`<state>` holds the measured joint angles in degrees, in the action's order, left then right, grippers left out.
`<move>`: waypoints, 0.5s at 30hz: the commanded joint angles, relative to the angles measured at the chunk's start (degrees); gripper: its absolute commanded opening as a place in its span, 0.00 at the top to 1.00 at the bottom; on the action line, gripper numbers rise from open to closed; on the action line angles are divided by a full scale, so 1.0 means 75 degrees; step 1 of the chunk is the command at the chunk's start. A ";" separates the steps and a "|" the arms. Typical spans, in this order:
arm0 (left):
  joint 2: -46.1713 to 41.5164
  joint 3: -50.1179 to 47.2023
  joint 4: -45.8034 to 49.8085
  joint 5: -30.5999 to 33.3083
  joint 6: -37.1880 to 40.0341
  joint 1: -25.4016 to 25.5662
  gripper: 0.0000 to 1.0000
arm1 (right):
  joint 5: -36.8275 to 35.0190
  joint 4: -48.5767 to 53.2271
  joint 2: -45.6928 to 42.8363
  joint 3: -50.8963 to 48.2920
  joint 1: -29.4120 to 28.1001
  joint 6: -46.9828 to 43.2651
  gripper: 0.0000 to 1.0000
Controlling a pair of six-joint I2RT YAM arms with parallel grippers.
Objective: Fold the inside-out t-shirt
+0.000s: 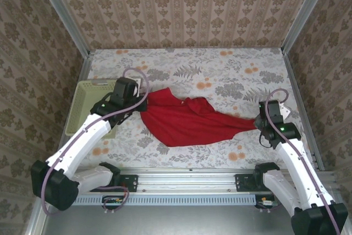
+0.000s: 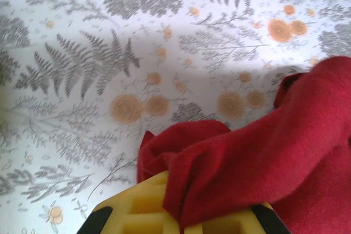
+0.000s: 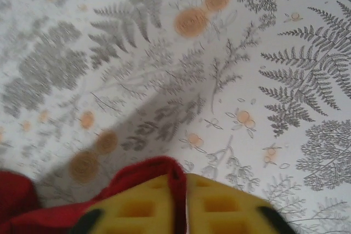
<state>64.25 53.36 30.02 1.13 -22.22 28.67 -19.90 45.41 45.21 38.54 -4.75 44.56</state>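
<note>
The left gripper [image 2: 184, 217] has its yellow fingers [image 2: 137, 206] clamped on a bunched edge of the red t-shirt [image 1: 187, 122], and cloth spills over them and off to their right. The right gripper [image 3: 181, 195] pinches a thin fold in the narrow gap between its own fingers. The t-shirt is held stretched from one pair to the other above the flowered table [image 1: 231, 70]. A pale green basket [image 1: 82, 108] sits off the outer side of the left fingers.

The inside-out t-shirt [image 1: 187, 122] is soft, matt red knit cloth. The fingers [image 2: 134, 212] of the left gripper [image 2: 181, 215] and of the right gripper [image 3: 181, 204] are matt yellow moulded plastic. Beneath them, the table cover [image 1: 231, 75] looks like a smooth, matt printed sheet. Just outboard of the left gripper, the basket [image 1: 77, 111] is pale green plastic.
</note>
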 commanded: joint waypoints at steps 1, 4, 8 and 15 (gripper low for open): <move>0.0319 -0.0815 0.0310 -0.0135 -0.0282 -0.0187 1.00 | 0.0468 -0.0290 0.0014 0.0122 0.0016 -0.0649 0.51; 0.0377 -0.1335 0.0031 -0.0364 -0.0365 -0.0287 1.00 | 0.1051 -0.0698 0.0252 0.0548 -0.0396 -0.1553 0.38; 0.0533 -0.1699 -0.0241 -0.0499 -0.0455 -0.0461 1.00 | 0.2273 -0.1687 0.1111 0.0855 -0.1782 -0.2927 0.29; 0.0636 -0.1811 -0.0410 -0.0642 -0.0463 -0.0620 1.00 | 0.2531 -0.2709 0.3333 0.1392 -0.3905 -0.4202 0.25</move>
<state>68.69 40.14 28.14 -2.50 -24.69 24.60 -4.05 29.15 66.63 46.89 -31.42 19.88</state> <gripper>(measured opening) 0.066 0.745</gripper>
